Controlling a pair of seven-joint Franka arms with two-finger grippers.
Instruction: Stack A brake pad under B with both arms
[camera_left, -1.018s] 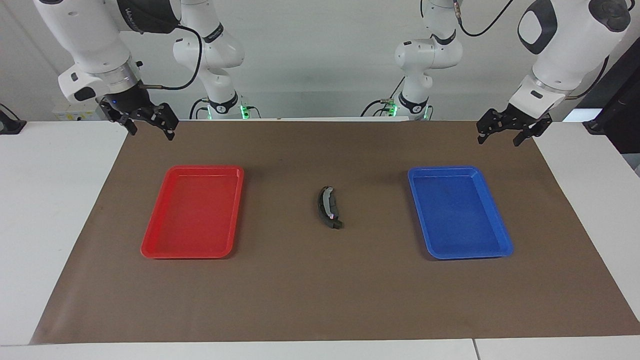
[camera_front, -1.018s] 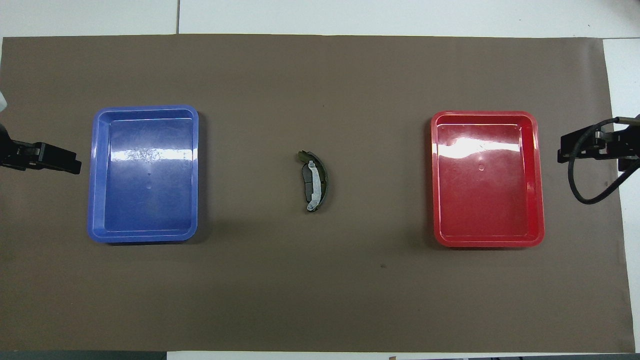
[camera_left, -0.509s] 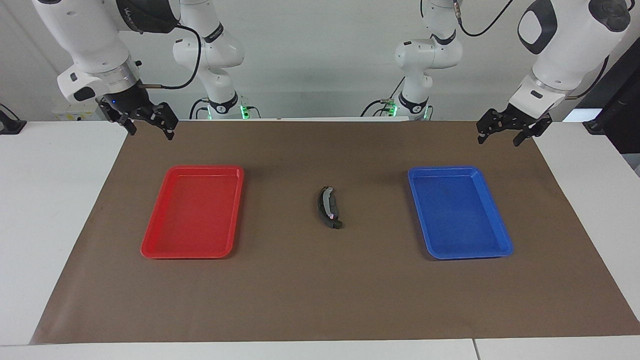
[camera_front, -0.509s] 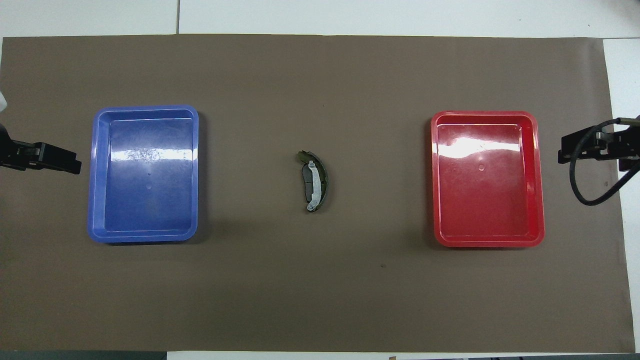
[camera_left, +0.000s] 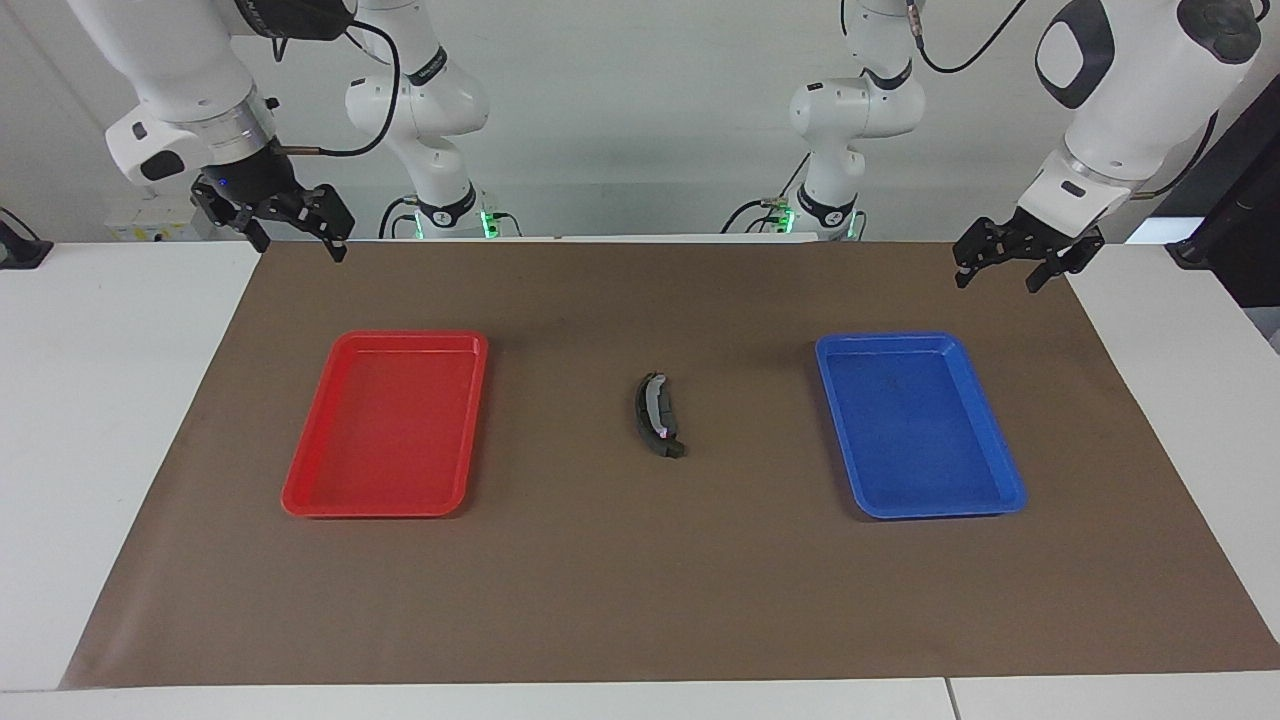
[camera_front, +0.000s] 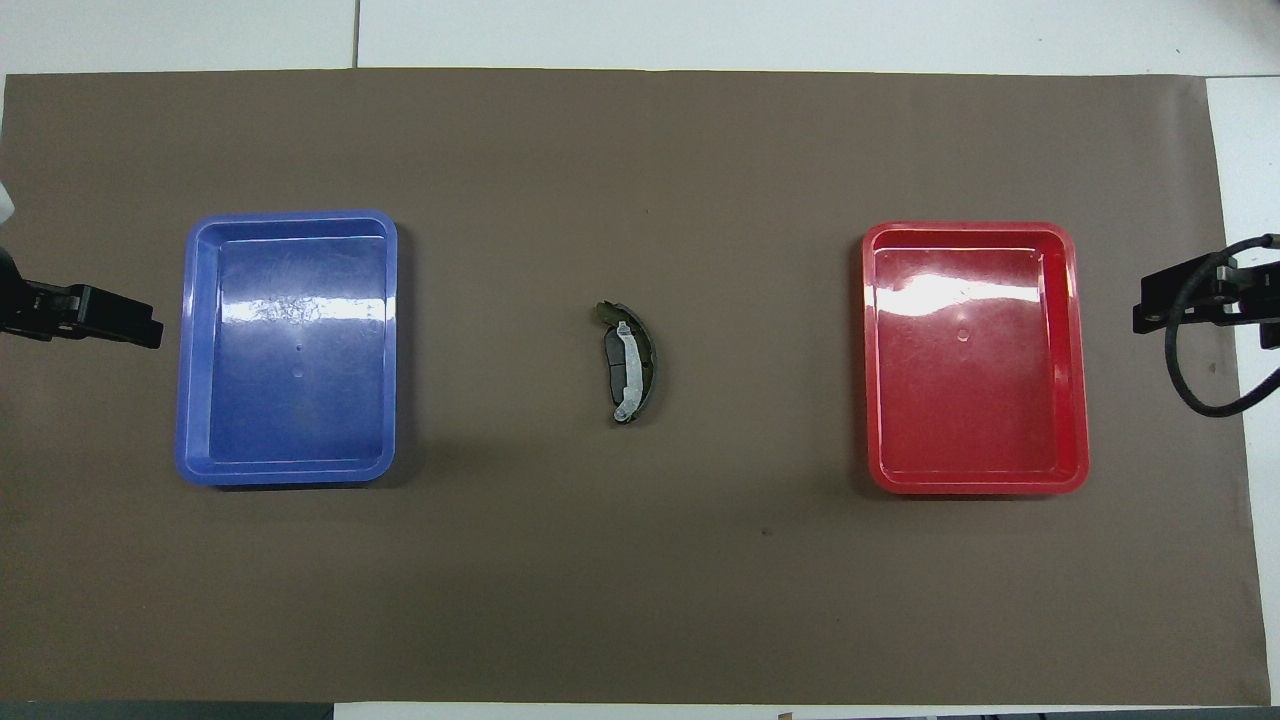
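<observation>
B (camera_left: 655, 412), the black crescent brake shoe with a pale strip, lies mid-table between the two trays; it also shows in the overhead view (camera_front: 630, 362). A flat dark-grey piece, the A brake pad (camera_front: 610, 368), shows under its inner edge, touching it. My left gripper (camera_left: 997, 276) hangs open and empty in the air over the mat's edge by the blue tray, and shows in the overhead view (camera_front: 135, 322). My right gripper (camera_left: 298, 243) hangs open and empty over the mat's edge by the red tray, and shows in the overhead view (camera_front: 1160, 302).
An empty red tray (camera_left: 300, 500) lies toward the right arm's end of the table and an empty blue tray (camera_left: 1005, 495) toward the left arm's end. A brown mat (camera_left: 640, 600) covers the table.
My right gripper has risen very slightly and edged barely away from the red tray toward the table's end. My left gripper and the stacked pads have not moved.
</observation>
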